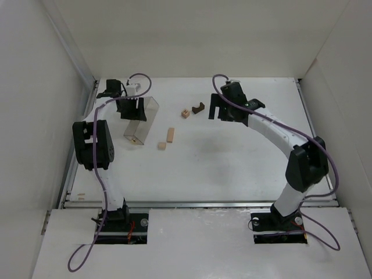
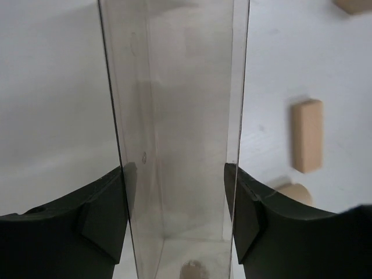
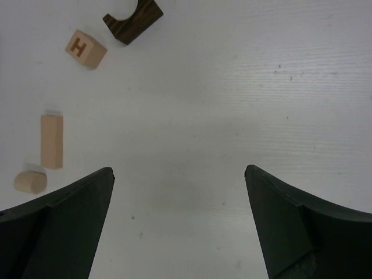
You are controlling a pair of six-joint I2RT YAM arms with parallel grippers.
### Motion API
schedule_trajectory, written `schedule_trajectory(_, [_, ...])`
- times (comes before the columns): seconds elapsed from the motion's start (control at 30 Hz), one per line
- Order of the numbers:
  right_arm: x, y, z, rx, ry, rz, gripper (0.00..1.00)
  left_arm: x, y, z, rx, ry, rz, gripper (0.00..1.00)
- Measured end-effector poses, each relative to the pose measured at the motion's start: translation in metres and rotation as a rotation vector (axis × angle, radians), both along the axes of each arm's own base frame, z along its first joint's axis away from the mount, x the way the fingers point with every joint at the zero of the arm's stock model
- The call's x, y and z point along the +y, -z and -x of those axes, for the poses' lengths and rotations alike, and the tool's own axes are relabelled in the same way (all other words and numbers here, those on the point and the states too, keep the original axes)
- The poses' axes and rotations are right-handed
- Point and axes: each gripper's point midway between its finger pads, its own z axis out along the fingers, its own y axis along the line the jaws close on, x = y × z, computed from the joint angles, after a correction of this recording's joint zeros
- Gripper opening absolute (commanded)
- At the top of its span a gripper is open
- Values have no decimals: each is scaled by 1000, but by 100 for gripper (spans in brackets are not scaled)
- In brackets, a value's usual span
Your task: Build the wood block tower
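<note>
**Left fingers clamped on the clear box; right fingers spread, blocks loose on the table**

The left gripper (image 2: 180, 174) grasps the clear box (image 2: 174, 87). Its two dark fingers (image 2: 104, 215) press on the box's opposite long walls, and the box runs straight out ahead from between them. A pale round shape shows low in the box between the fingers. Whether it lies inside the box or under it cannot be told.

The right gripper (image 3: 179, 170) is released and spread wide. Nothing sits between its fingers, and only the white table (image 1: 232, 168) shows under the gap.

The tower is not stacked. Its four pieces lie singly on the table, and none rests on another. In the right wrist view all four are ahead of the fingertips, out past the picture-left finger.

- The dark notched block (image 3: 132, 20) is farthest ahead.
- The lettered cube (image 3: 86, 49) is just beside it, apart from it and a little nearer.
- The tan bar (image 3: 51, 141) lies on the outer side of that finger.
- The rounded piece (image 3: 30, 181) lies just beside the bar's near end, closest to the finger.

In the left wrist view, the bar and the rounded piece lie outside the picture-right finger, near the box but not touching it.
</note>
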Motion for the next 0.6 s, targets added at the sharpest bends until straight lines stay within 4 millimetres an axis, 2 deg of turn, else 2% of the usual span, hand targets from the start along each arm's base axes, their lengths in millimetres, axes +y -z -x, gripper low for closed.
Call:
schedule_trajectory(0.1, [18, 1, -29, 29, 66, -44, 100, -29, 17, 19, 93, 106, 220, 0])
schedule_trajectory(0.17, [32, 4, -54, 42, 120, -82, 99, -37, 19, 27, 124, 150, 355, 0])
schedule_trajectory(0.23, [42, 13, -71, 62, 170, -112, 97, -31, 22, 32, 156, 149, 446, 1])
schedule_trajectory(0.37, [48, 40, -87, 133, 308, -165, 85, -13, 27, 37, 208, 89, 548, 15])
schedule_trajectory(0.5, [41, 61, -90, 195, 465, -223, 76, -7, 29, 37, 203, 40, 539, 21])
schedule_trajectory(0.6, [38, 68, -99, 212, 554, -266, 74, -4, 25, 39, 185, 0, 487, 33])
